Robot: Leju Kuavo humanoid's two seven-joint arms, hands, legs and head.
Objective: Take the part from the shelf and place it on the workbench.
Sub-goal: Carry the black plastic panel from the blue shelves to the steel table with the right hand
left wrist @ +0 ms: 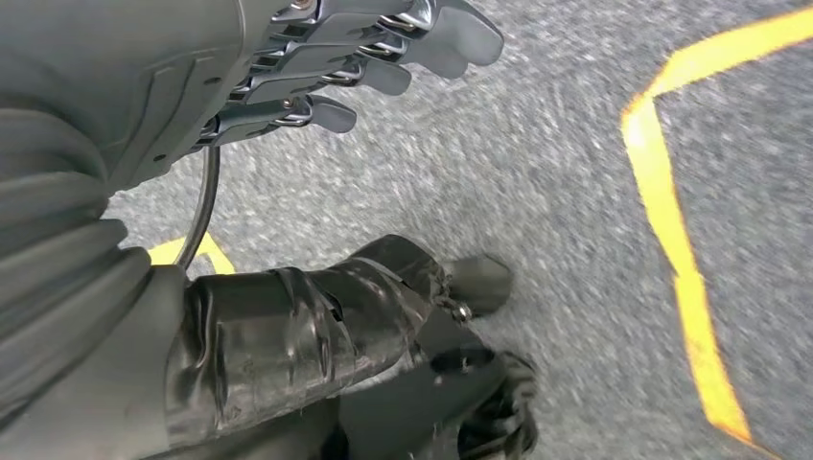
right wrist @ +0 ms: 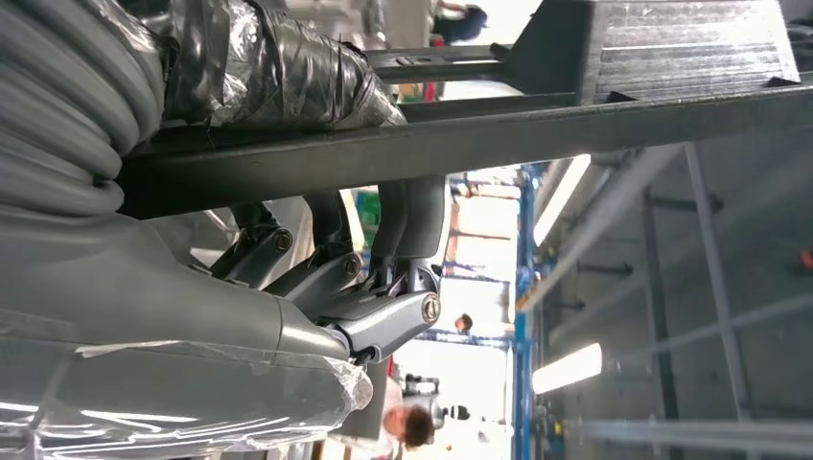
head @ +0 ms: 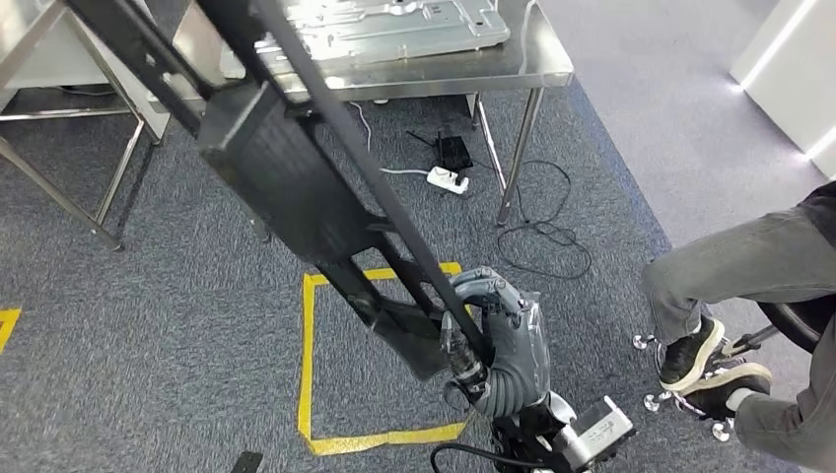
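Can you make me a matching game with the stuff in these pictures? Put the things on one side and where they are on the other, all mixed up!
Things:
1. long black part
2. yellow tape square
3. white power strip
4. metal plate

Places or states:
A. lying on top of the steel workbench
B. stuck on the grey carpet
C. gripped by the right hand
D. on the floor under the workbench

Pairs: 1-C, 2-B, 3-D, 4-A

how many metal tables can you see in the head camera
2. One steel workbench stands ahead at the top, a metal plate on it. Another table's legs show at the upper left. The black part may hide more.
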